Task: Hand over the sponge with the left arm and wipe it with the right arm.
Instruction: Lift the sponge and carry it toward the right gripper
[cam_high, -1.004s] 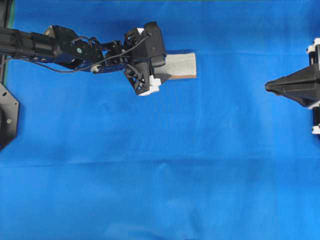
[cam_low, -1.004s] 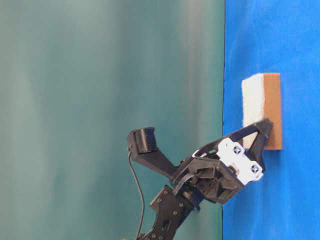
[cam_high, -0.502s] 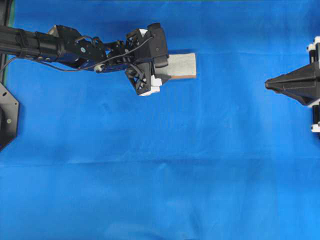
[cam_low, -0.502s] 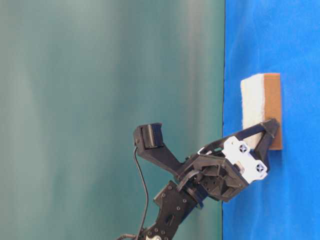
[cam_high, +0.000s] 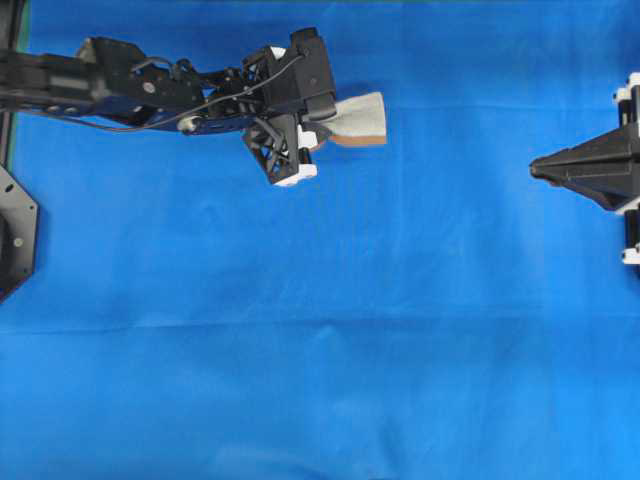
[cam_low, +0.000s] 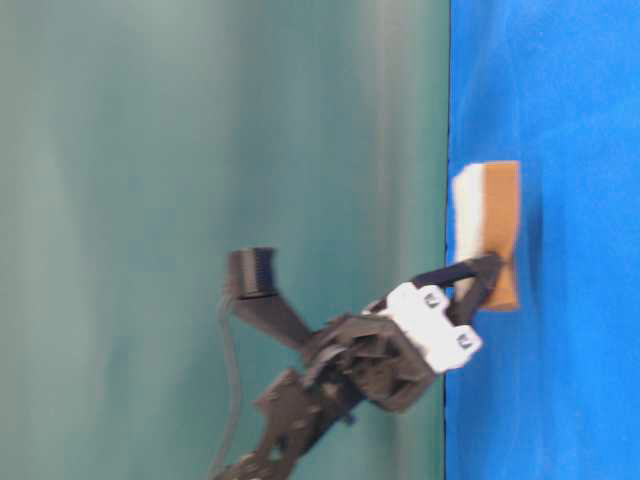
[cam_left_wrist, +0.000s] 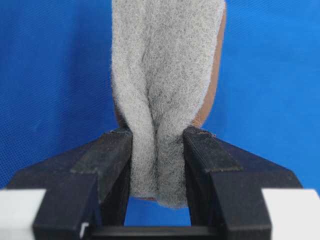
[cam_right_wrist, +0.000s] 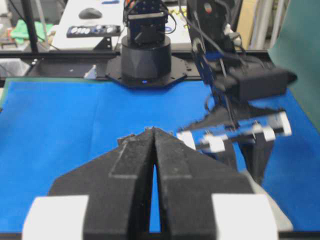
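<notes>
The sponge is pinched at its left end by my left gripper and hangs a little above the blue cloth, its shadow beneath it. From table level the sponge shows its white face and orange layer, with the left gripper clamped across it. In the left wrist view the grey scouring face is creased between the black fingers. My right gripper waits at the right edge, shut and empty, its tips pressed together and pointing at the left arm.
Blue cloth covers the whole table. The left arm's black base plate sits at the left edge, seen also as a round black base. A green backdrop stands behind the table.
The left jaws have closed from wide open onto the sponge's end, creasing it. The sponge has risen off the cloth and shifted slightly left. The right arm has not moved.
</notes>
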